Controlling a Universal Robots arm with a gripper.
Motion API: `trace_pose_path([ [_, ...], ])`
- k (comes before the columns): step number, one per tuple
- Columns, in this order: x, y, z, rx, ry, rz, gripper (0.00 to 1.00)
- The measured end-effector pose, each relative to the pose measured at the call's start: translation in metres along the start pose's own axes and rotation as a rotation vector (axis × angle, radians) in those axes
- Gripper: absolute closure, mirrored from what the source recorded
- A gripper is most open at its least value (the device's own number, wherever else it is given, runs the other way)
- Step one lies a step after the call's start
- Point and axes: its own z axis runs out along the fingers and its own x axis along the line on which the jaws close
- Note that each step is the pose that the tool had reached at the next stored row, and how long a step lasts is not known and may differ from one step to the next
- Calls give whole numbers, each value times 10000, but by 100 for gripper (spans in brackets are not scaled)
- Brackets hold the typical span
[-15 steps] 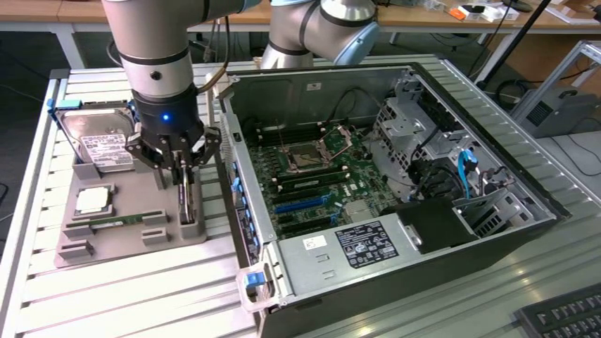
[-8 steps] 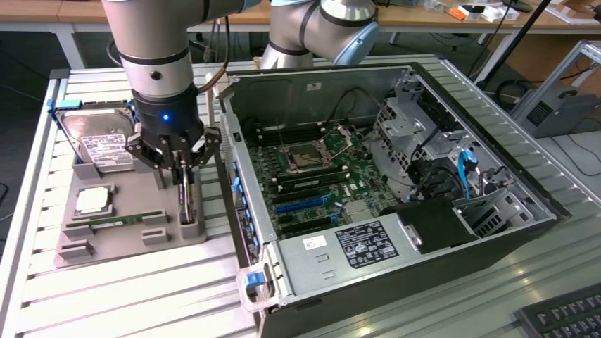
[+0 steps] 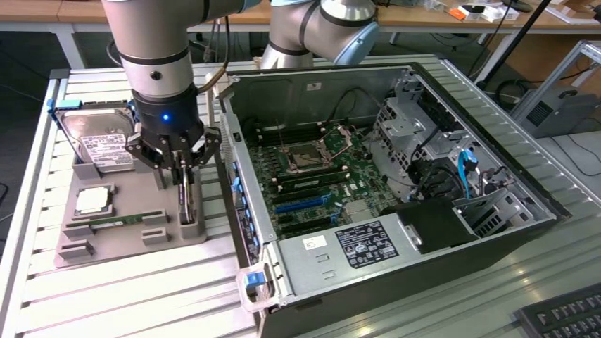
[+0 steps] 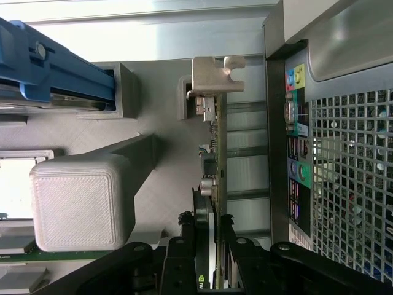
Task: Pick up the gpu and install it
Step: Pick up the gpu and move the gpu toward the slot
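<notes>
Nearest the lens: my own jaws, part-way closed, one black finger (image 4: 188,243) pressed to each face of the gpu (image 4: 220,153). I read that as a firm grip on its upper edge.

- gpu: stands on edge in a slot of the grey tray (image 3: 122,243), just beside the case (image 3: 310,88), outside its rear wall on the exterior view's left. Its metal bracket (image 4: 212,74) sits against a tray post. The lower edge looks seated in the slot, so I judge it not lifted yet.
- Farther from the case than the gpu, on the same tray: hard drive (image 3: 98,144) propped upright, processor (image 3: 92,201) lying flat, RAM stick (image 3: 112,222) in its groove. None of them touches the gpu.
- Tray rests on the slatted counter (image 3: 141,296), which also carries the case.
- Case: side panel off, lying open. Inside are the motherboard (image 3: 319,179), the blue expansion slots (image 3: 300,204) near the rear wall, and the power supply (image 3: 348,250) at the near end. I see no card in those slots.

Progress, my judgement: reach and grasp made, early in the job. The lift out of the tray, the carry over the case wall and seating in a slot are all left to do.
</notes>
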Motion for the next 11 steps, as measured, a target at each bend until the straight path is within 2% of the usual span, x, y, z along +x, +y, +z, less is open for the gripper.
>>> trace_pose_path([
  [11, -1, -1, -24, 0, 0, 1, 73],
])
